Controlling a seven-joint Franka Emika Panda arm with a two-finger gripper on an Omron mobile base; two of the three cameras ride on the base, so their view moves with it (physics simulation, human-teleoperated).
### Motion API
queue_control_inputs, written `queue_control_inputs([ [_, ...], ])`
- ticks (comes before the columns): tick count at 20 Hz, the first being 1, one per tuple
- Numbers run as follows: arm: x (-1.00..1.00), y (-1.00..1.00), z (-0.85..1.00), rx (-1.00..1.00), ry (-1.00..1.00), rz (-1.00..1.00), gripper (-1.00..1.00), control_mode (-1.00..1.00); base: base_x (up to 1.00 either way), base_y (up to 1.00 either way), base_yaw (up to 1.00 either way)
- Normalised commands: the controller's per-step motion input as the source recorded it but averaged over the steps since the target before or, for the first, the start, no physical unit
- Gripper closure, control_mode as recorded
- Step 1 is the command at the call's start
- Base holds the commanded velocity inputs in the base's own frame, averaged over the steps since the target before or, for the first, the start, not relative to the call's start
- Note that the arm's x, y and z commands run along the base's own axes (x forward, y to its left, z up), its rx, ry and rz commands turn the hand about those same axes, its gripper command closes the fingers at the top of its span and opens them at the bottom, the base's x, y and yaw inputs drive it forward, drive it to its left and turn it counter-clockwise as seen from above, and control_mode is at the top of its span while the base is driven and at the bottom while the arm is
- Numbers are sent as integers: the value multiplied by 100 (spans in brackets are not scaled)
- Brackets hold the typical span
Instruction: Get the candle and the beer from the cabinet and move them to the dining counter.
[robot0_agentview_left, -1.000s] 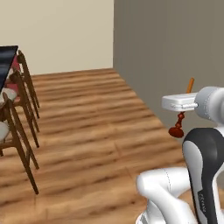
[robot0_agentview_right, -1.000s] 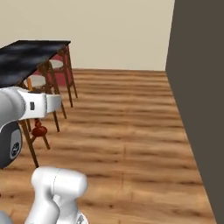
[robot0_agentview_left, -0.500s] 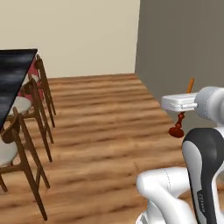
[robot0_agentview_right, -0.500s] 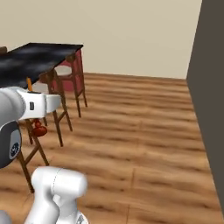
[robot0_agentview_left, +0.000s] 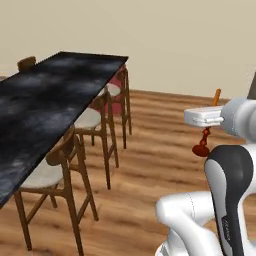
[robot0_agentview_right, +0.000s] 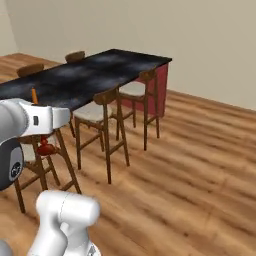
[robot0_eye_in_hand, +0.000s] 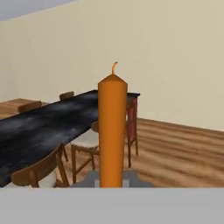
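Gripping the candle (robot0_eye_in_hand: 112, 131) upright, apparently by its lower stem, the gripper (robot0_agentview_left: 204, 118) hangs beside the dining counter (robot0_agentview_left: 45, 100).

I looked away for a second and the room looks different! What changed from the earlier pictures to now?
The base turned, so the cameras swung round: the grey wall slid out of sight and the dining counter with its wooden chairs now spreads across the views. The things themselves did not move. The end effector stayed shut on the candle, upright, held at the same spot beside the arm. Nothing was let go.
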Motion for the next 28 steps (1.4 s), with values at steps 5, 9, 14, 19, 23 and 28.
queue_control_inputs([
  [5,0,0,0,0,0,0,100,100,45,-9,94],
  [9,0,0,0,0,0,0,100,100,43,-9,94],
  [14,0,0,0,0,0,0,100,100,41,-22,90],
  [19,0,0,0,0,0,0,100,100,15,-62,73],
  [23,0,0,0,0,0,0,100,100,38,-81,45],
  [28,0,0,0,0,0,0,100,100,47,-73,19],
])
